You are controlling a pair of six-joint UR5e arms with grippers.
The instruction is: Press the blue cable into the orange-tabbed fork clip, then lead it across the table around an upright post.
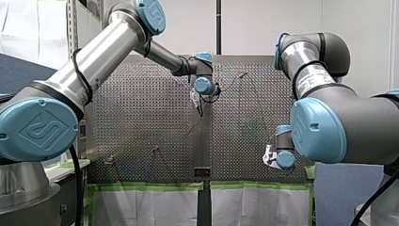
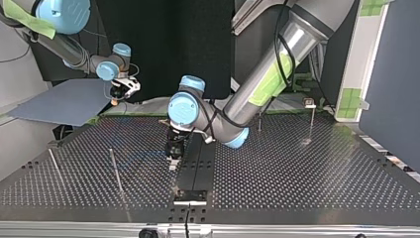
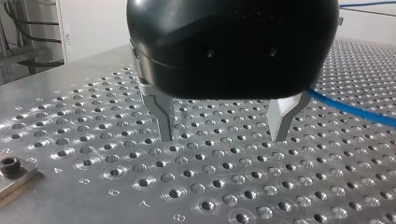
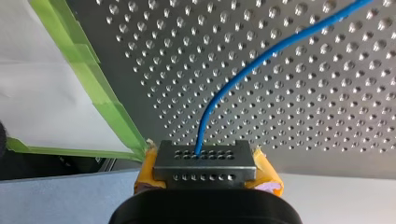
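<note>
Top view, nearest the camera: two thin upright posts [image 2: 117, 171] stand on the perforated table [image 2: 307, 183] at the view's left. Beyond them my left arm comes down from the view's top right and reaches past the middle, wrist bent. Its left gripper [image 2: 173, 156] points straight down, close over the surface.

Left wrist view: the metal fingers [image 3: 163, 119] stand well apart with nothing between them, tips just above the holes. The blue cable [image 3: 355, 111] runs in the air above the table just beside the gripper, outside the gap, its length running obliquely away.

Farthest, at the table's far edge, my right arm holds the right gripper [image 2: 119, 94] clear of the surface.

Right wrist view: the yellow pads [image 4: 147, 170] are closed on a metal block with holes. The cable leaves the gripper and curves away ahead over the table, away from the green tape [image 4: 93, 74].
</note>
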